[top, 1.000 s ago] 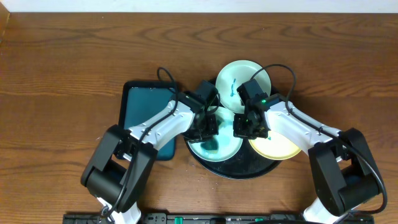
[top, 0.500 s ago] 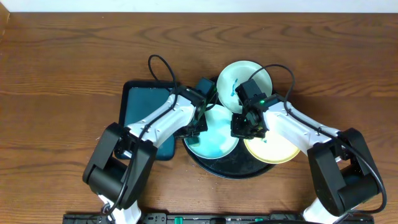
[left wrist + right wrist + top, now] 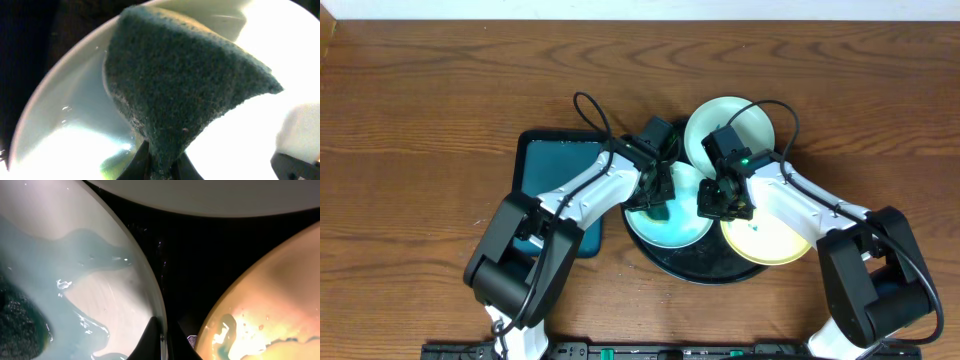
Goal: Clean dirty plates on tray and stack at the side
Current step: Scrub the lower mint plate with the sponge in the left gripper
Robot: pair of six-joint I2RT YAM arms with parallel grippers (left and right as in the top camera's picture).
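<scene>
The black tray [image 3: 698, 268] holds three plates. A pale cyan plate [image 3: 675, 228] lies at its left, a pale yellow plate [image 3: 770, 240] at its right, and another cyan plate [image 3: 720, 120] at the back with blue smears. My left gripper [image 3: 655, 205] is shut on a dark green sponge [image 3: 175, 85] that presses on the left cyan plate [image 3: 60, 130]. My right gripper [image 3: 713, 205] is shut on that plate's right rim [image 3: 161, 325]. In the right wrist view the plate [image 3: 90, 295] is wet with bluish liquid, and the yellow plate [image 3: 270, 310] carries blue smears.
A teal rectangular tray [image 3: 555, 185] lies left of the black tray, partly under my left arm. Brown wood-grain tabletop [image 3: 440, 100] lies all round.
The left gripper with the sponge has swept from the plate's left edge back toward its upper middle. The right gripper has kept its hold on the rim.
</scene>
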